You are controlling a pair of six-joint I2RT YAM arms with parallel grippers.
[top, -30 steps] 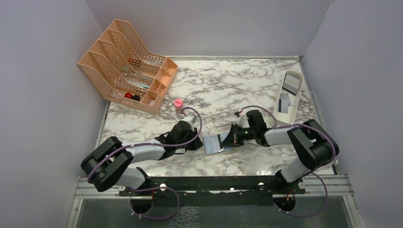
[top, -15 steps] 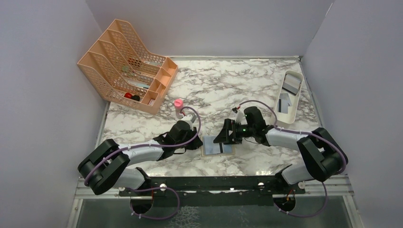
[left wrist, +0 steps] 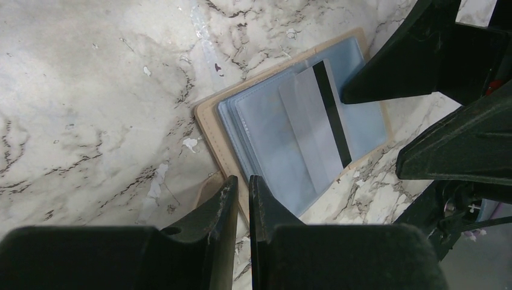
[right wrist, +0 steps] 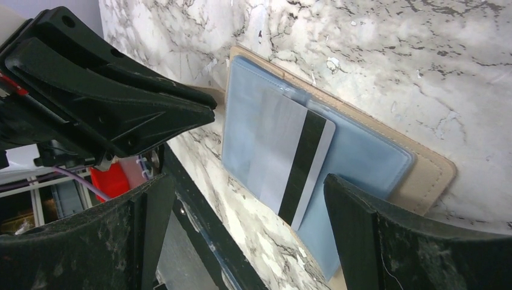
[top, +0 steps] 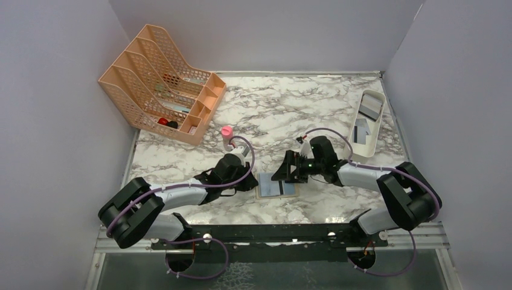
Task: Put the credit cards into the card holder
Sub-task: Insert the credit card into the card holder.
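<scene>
So my left gripper (left wrist: 241, 199) pinches the card holder (left wrist: 212, 130) by its edge to stop it sliding, my right gripper (right wrist: 241, 181) hangs wide open above the credit card (left wrist: 314, 127) half-tucked inside

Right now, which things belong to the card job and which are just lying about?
Job: card holder, striped card on it, cards in the white tray.
Lying about: peach file rack, pink-capped bottle.
</scene>
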